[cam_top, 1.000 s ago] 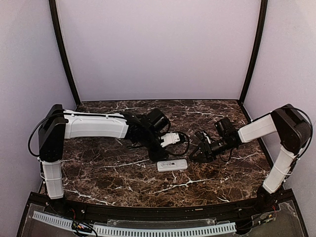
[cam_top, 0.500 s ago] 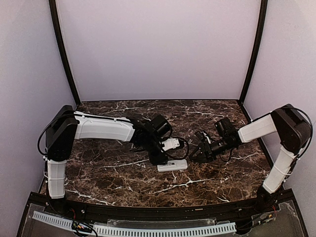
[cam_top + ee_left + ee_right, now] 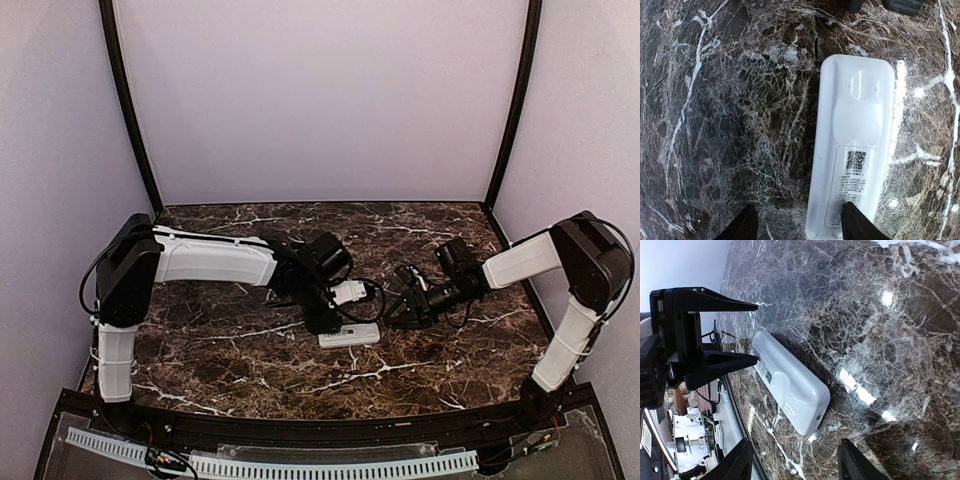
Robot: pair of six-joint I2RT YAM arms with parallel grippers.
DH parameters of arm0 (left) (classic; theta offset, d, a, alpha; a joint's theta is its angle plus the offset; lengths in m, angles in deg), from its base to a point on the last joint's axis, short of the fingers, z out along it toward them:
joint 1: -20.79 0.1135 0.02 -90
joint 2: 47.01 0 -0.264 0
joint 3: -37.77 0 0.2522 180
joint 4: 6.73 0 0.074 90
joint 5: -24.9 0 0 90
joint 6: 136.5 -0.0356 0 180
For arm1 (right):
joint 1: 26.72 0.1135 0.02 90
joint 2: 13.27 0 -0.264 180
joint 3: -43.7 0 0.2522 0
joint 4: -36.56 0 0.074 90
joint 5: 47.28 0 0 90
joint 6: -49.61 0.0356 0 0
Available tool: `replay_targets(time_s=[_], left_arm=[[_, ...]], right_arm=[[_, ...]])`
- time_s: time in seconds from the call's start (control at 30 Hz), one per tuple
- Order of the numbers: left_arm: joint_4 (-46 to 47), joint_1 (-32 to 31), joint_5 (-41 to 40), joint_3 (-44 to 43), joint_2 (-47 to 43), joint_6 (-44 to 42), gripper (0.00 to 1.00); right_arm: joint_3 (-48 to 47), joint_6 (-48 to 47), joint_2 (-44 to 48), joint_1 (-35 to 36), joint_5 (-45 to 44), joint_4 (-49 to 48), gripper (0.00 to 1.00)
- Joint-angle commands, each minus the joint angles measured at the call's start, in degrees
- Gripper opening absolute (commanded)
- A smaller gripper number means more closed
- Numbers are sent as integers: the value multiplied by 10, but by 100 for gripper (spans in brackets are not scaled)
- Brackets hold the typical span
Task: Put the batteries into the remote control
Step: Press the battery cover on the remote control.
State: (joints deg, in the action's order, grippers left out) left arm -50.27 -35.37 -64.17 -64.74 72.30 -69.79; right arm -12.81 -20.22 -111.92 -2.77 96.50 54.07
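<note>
The left arm (image 3: pixel 215 260) extends from its base toward the middle of the worktop (image 3: pixel 220 360). Its wrist is bent down, so the left gripper (image 3: pixel 326 322) points at the surface from just above, jaws spread wide. The right arm (image 3: pixel 518 258) folds at its upper joint and stretches low to the left. The right gripper (image 3: pixel 398 312) lies almost level, jaws likewise parted, facing the left gripper from near by.

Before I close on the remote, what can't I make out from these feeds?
Batteries: none in any view; the remote control lies back up and closed, hiding its inside.
Front: face down on the table, all views.
Contact: left wrist view's bottom edge cuts off the left end effector at the remote's end.
Label print: too small, left wrist.
</note>
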Motion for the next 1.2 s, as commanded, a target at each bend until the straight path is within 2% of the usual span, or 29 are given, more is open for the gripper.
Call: replay_targets(time_s=[0.0,0.4,0.9,1.17], left_arm=[[-85,-1,-27,28,21,-1,57],[-124,9,-47,72,8,-14,57],[-132,11,-32,74,-12,-34,58],[-59,24,18,82,-86,-14,62]], right_arm=[[-9,-9,15,1,-1,9,57],[-11,-11,12,1,-3,13,56],[-15,-14,9,1,-7,17,56],[-16,-18,24,0,-7,20,56]])
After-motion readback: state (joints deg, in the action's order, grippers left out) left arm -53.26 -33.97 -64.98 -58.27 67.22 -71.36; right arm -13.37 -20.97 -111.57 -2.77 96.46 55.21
